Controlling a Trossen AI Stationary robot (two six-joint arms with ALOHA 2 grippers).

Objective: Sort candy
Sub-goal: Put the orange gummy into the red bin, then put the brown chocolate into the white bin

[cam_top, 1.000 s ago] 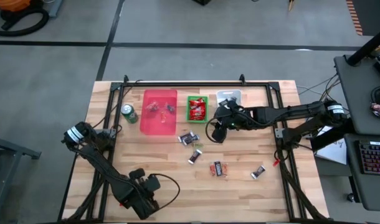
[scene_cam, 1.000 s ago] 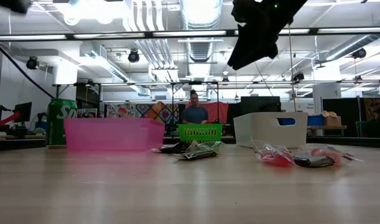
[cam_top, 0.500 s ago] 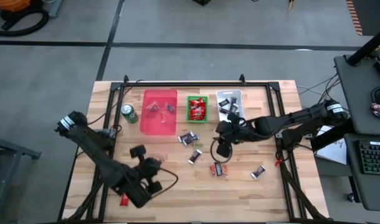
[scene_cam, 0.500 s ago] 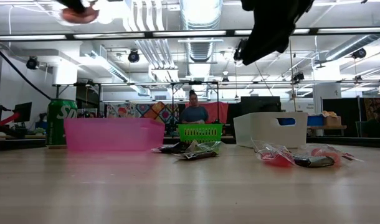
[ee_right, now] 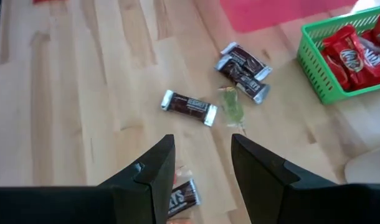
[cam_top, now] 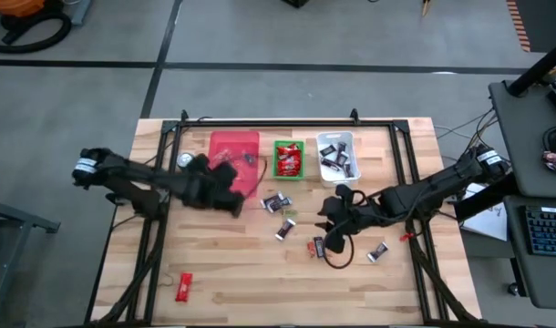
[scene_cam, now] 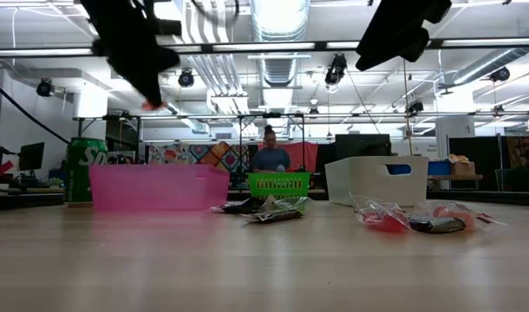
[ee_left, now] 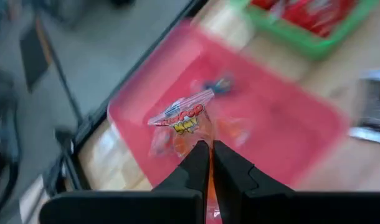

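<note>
The wooden table (cam_top: pixel 223 273) carries three bins in a row along its far side, each apparently meant for one kind of candy: the pink bin (cam_top: pixel 233 146) for clear-wrapped sweets, the green basket (cam_top: pixel 288 158) already full of red-wrapped bars, and the white bin (cam_top: pixel 335 153) holding dark-wrapped ones. A green drink can (scene_cam: pixel 84 168) stands just beside the pink bin and plays no part in the sorting.

The left gripper (cam_top: pixel 225 193) hangs over the near edge of the pink bin. Its fingers (ee_left: pixel 193 167) are pressed together on a clear-wrapped orange candy (ee_left: pixel 210 205), whose printed wrapper sticks out well beyond their tips. It is held there, I judge, to be dropped in with its like: another clear-wrapped sweet (ee_left: pixel 180 121) already lies in the bin straight ahead of the fingertips.

The right gripper (cam_top: pixel 335 239) is over the middle of the table, jaws parted and empty, fingers (ee_right: pixel 149 177) straddling open wood. A dark-wrapped bar (ee_right: pixel 180 199) lies close between them, likely the next pick. Another dark bar (ee_right: pixel 190 104) and a green-wrapped sweet (ee_right: pixel 232 107) lie ahead, a pair of dark bars (ee_right: pixel 243 67) beyond. A red-wrapped bar (cam_top: pixel 183 288) lies alone near the table's front edge, well apart from both grippers.
</note>
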